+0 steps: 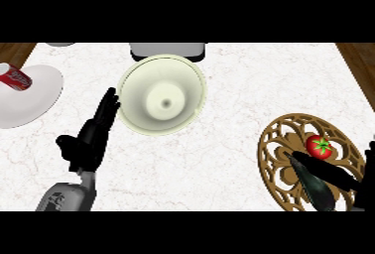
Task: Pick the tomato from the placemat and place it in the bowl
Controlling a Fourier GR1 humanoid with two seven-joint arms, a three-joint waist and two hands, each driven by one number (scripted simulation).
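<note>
I am at the reaching step: my right hand (330,174) comes in from the lower right corner over the round wooden placemat (273,149), its fingers spread and fairly straight, holding nothing. The tomato (320,146) sits on the placemat toward its right side, and the tip of my longest finger lies just beside it on the lower left; I cannot tell whether it touches yet. Nothing is curled round the tomato, so I judge the pick not yet made. The next move calls for bringing my palm up over the tomato so that the thumb falls on one side and the fingers on the other, then closing round it before lifting. After that comes a long carry leftward across the tabletop (219,163) to the pale bowl (183,89), which stands well apart from the placemat, near the far edge. My left hand (92,139) rests open just beside the bowl's left rim, fingers up. A white plate (36,104) with a red can (15,78) on it lies at the far left, clear of my path.
</note>
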